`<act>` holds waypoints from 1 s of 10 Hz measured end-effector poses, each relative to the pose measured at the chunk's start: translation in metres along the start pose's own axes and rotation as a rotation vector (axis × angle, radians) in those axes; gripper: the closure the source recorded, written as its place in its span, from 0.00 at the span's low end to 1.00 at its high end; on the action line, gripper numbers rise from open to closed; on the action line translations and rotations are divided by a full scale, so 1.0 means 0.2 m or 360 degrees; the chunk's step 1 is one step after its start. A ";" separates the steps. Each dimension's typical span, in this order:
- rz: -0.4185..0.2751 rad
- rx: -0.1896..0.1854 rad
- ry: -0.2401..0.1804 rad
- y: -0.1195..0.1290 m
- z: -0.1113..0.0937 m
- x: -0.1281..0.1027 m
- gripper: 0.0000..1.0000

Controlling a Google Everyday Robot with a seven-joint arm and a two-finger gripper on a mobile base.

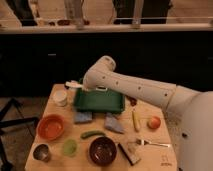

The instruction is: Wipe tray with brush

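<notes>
The green tray point(100, 102) lies at the back middle of the wooden table. My white arm reaches in from the right and bends above the tray's back edge. My gripper point(86, 87) is at the tray's back left corner, mostly hidden behind the arm, and is shut on the brush. The white brush point(73, 84) sticks out to the left of the gripper, held in the air above the table's back left part, just beyond the tray's left rim.
A white cup point(60, 97) stands left of the tray. In front are two blue-grey cloths point(83, 117), an orange bowl point(50, 126), a dark bowl point(102, 150), a metal cup point(41, 151), a cucumber point(92, 134), a banana point(135, 120), a red fruit point(154, 122), a fork point(152, 143) and a dark block tool point(129, 152).
</notes>
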 end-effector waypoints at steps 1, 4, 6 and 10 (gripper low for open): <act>0.0007 -0.0013 0.0037 -0.02 0.00 0.02 0.82; 0.0046 -0.0064 0.0174 -0.07 0.01 0.17 0.82; 0.0094 -0.0103 0.0255 -0.09 0.00 0.31 0.82; 0.0143 -0.0257 0.0346 -0.07 0.05 0.48 0.82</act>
